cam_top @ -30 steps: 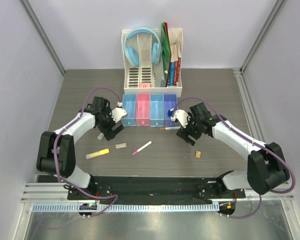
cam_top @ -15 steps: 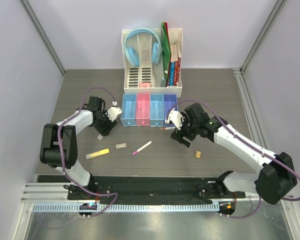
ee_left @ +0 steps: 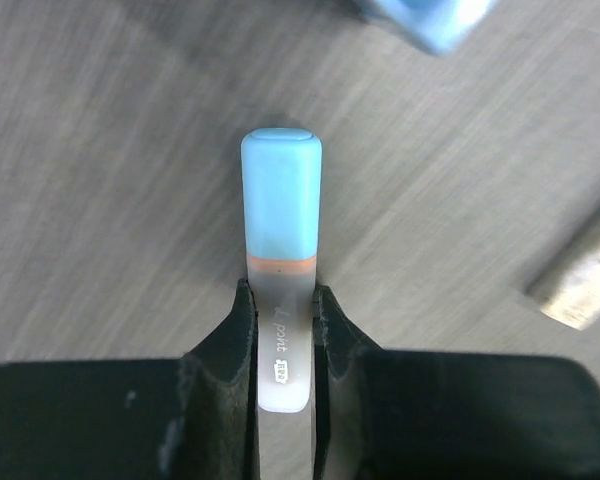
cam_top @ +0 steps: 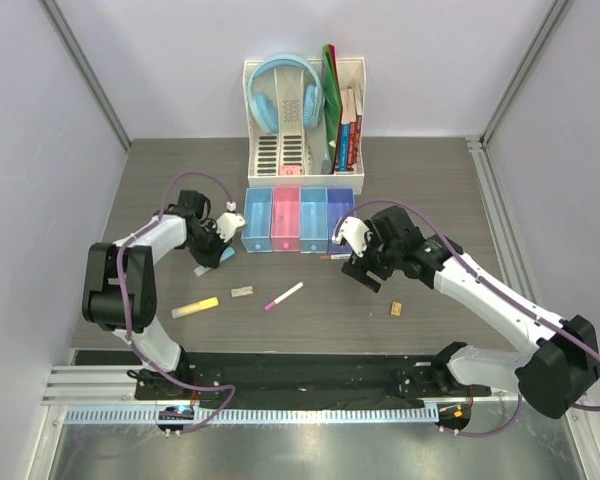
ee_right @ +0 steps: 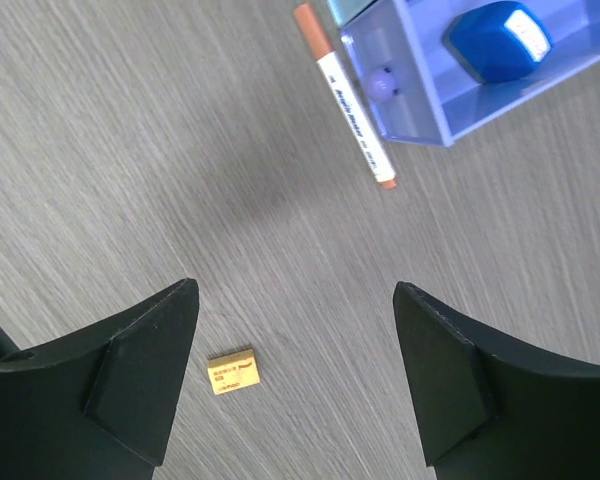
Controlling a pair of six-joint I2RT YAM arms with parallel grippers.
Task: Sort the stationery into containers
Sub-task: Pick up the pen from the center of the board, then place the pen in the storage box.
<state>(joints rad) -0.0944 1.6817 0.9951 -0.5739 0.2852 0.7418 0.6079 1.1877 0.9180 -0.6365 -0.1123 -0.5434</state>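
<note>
From above, the left tool point(cam_top: 220, 246) is seen drawn slightly back from the blue bin point(cam_top: 257, 220) since a second ago. At the left wrist, a blue-capped marker point(ee_left: 281, 195) is clamped in it above the table point(ee_left: 100, 200). At the right wrist, the right tool point(ee_right: 295, 298) is held open over the tan block point(ee_right: 232, 371).

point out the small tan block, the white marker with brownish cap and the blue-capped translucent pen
small tan block point(ee_right: 232, 372), right wrist view, middle of its top face
white marker with brownish cap point(ee_right: 348, 105), right wrist view, mid-barrel
blue-capped translucent pen point(ee_left: 281, 195), left wrist view, its blue cap
</note>
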